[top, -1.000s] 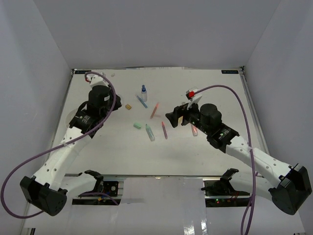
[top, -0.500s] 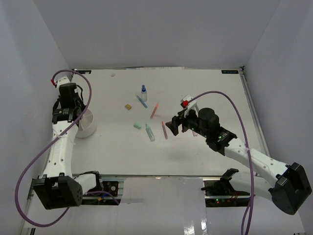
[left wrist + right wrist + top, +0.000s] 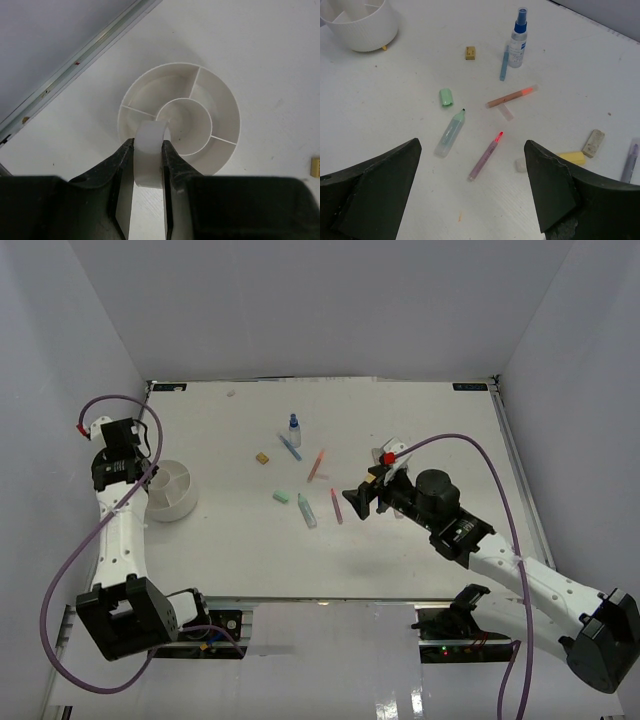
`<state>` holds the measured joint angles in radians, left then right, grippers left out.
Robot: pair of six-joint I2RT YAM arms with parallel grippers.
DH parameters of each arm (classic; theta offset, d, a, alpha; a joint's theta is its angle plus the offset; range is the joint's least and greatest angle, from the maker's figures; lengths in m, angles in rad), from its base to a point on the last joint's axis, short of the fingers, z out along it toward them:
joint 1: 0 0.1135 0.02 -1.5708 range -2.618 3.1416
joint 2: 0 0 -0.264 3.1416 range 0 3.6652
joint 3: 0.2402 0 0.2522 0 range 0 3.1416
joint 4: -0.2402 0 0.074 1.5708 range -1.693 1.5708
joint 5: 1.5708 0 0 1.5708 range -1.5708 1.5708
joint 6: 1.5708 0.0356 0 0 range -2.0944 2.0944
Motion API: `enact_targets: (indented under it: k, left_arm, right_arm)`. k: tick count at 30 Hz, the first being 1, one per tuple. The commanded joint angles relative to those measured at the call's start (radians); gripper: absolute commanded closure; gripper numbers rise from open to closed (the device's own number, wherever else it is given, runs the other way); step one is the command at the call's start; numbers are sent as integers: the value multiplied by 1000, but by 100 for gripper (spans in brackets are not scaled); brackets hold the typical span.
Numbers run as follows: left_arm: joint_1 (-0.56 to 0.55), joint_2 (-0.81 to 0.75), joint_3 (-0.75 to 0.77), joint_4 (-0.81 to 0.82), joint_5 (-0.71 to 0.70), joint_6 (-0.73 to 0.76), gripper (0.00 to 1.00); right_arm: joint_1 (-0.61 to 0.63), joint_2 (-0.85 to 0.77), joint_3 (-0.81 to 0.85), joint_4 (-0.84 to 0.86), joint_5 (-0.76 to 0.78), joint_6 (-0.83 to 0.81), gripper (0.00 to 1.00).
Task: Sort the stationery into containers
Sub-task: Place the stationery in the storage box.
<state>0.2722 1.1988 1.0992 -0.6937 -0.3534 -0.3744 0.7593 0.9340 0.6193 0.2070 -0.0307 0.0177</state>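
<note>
My left gripper (image 3: pixel 148 146) is nearly closed, pinching what looks like the tape ring (image 3: pixel 149 165) by the rim of the dish (image 3: pixel 227 107), left side of the bench (image 3: pixel 420 420). My right gripper (image 3: pixel 472 147) is wide open and empty, above the green marker (image 3: pixel 451 132) and red pen (image 3: pixel 485 157).

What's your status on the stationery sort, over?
Left gripper shut on tape ring, divided dish straight ahead. Right gripper open, above green highlighter and pink pen. Nothing blocks the dish.
</note>
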Motion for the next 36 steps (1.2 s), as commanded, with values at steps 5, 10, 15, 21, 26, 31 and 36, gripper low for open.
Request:
enact_targets:
  k: [5, 10, 15, 21, 26, 31, 36]
  left_arm:
    - [33, -73, -44, -118, -98, -149, 90]
    - [44, -59, -74, -129, -99, -184, 89]
    - [62, -54, -126, -58, -23, -205, 82]
    - [71, -30, -150, -27, 8, -248, 81]
    - [76, -31, -165, -4, 19, -271, 75]
    - [82, -39, -163, 6, 14, -274, 70]
    - [87, -33, -168, 8, 25, -278, 56]
  right_arm:
    - [38, -32, -26, 57, 104, -13, 10]
    - [48, -43, -29, 58, 114, -41, 10]
    - [48, -46, -35, 60, 114, -38, 10]
    - [48, -44, -38, 68, 112, -38, 10]
    - [48, -41, -41, 72, 109, -36, 10]
    - [48, -37, -44, 78, 104, -33, 10]
    - [48, -34, -46, 81, 103, -33, 10]
